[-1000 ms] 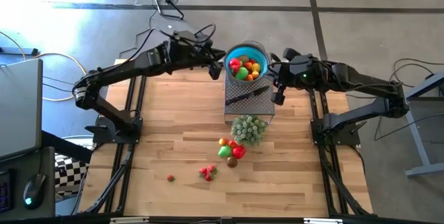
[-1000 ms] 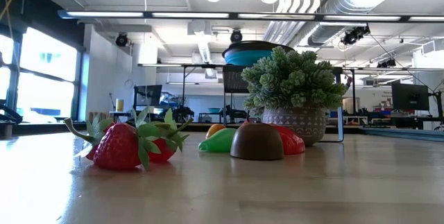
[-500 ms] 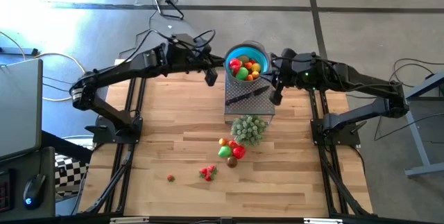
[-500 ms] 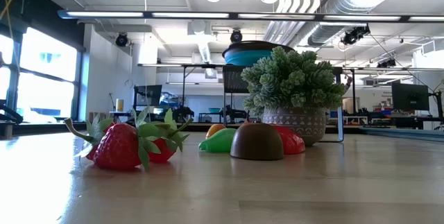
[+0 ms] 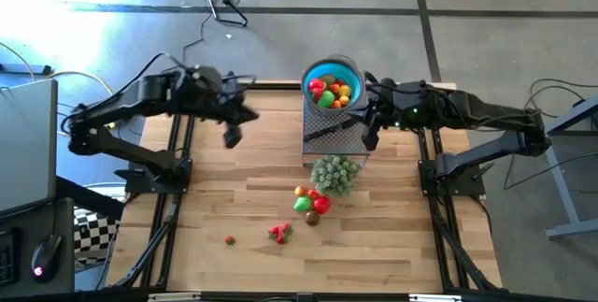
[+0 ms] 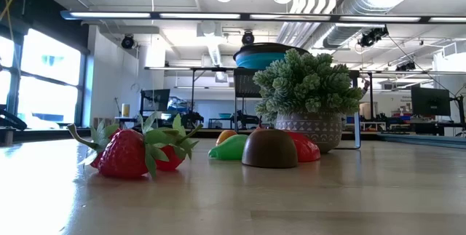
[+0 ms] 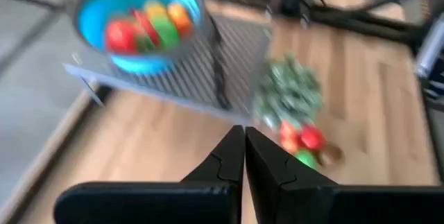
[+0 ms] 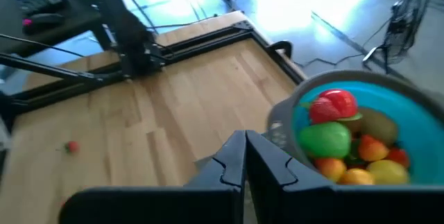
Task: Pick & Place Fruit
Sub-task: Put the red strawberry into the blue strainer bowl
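Overhead camera stares straight down on the whole table (image 5: 234,199). Low one sits at tabletop level, nose-close to a strawberry (image 6: 124,153). Both wrist cameras look down at the blue bowl (image 7: 135,23), shared with overhead.

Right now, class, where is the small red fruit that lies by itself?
In the high view, the lone red fruit lies on the wooden table, near its front-left part, left of the strawberries.

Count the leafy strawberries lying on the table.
At least 3: front strawberry, second strawberry just behind it and the small one lying by itself, apart from the fruit cluster beside the potted plant. Others may be hidden.
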{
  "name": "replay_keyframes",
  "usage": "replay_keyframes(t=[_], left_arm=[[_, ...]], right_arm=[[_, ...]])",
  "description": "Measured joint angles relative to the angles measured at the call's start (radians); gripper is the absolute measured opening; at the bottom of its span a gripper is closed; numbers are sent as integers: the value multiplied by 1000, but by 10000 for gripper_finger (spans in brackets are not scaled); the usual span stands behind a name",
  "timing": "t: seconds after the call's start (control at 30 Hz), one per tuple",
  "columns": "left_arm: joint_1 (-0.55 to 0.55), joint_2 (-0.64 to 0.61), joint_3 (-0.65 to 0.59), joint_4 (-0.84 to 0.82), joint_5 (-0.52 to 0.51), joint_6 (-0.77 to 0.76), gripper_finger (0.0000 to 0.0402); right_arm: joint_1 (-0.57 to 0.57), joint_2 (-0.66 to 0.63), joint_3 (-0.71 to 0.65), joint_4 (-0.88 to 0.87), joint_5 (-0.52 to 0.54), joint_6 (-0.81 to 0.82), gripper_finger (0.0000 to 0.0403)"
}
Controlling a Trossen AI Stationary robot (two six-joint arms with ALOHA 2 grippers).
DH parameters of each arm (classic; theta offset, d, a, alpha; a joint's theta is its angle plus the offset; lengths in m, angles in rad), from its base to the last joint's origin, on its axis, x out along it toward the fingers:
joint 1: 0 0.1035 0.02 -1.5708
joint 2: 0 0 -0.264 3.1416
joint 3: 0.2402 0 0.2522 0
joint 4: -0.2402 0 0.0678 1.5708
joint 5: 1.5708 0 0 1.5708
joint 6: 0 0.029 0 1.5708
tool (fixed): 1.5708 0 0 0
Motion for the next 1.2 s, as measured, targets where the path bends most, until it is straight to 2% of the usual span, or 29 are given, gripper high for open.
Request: replay_keyframes(t=[0.17,0.4,0.6,0.8,1.2], left_arm=[[-106,-103,-80,-56,0,-107,10],[-236,-201,-138,25,-32,-252,10],[-314,-200,-138,110,-76,-200,10],[-319,-181,-138,101,-76,-184,10],[-319,-181,-139,16,-15,-230,10]], right_arm=[[59,0,0,0,1,57,4],[114,0,0,32,9,128,4],[169,0,0,21,22,124,4],[199,0,0,29,128,92,4],[209,1,0,21,114,110,4]])
